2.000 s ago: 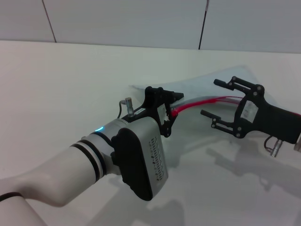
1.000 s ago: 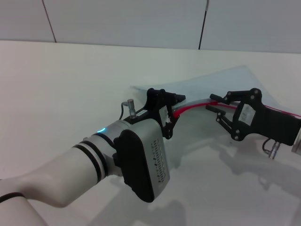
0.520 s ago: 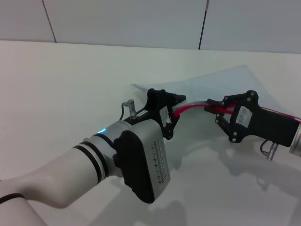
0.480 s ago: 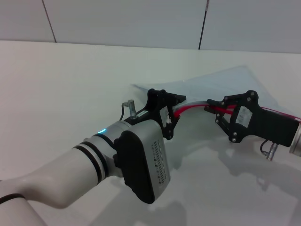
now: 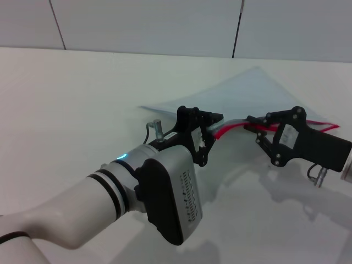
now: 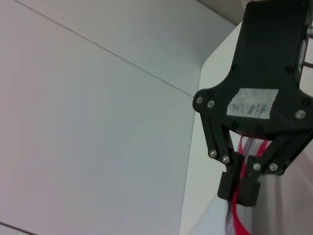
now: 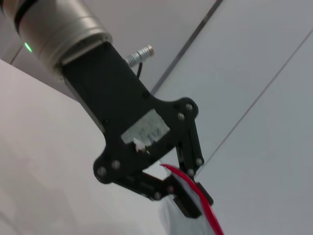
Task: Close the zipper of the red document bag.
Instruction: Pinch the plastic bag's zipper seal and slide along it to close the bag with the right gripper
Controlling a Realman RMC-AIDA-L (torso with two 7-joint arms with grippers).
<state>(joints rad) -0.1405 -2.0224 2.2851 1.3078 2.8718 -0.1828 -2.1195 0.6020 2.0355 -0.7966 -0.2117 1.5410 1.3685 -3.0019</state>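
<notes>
The red document bag [image 5: 247, 93], a translucent pale blue pouch, hangs tilted above the white table, held up by both grippers. Its zipper [image 5: 232, 126] is a red strip along the near edge, sagging between them and showing again at the far right. My left gripper [image 5: 213, 125] is shut on the zipper edge near the bag's left end; the right wrist view shows this left gripper [image 7: 188, 196] pinching the red strip [image 7: 211, 219]. A short way along, my right gripper [image 5: 252, 121] is shut on the zipper; the left wrist view shows this right gripper [image 6: 240, 192] on the strip [image 6: 237, 220].
The white table [image 5: 71, 99] lies beneath everything. A pale panelled wall [image 5: 143, 25] rises behind it. My left forearm [image 5: 137, 203] fills the near left of the head view.
My right gripper, open two seconds ago, has shut on the zipper. Since then the bag has swung upward and spread wider. My left gripper has shifted a little right.
</notes>
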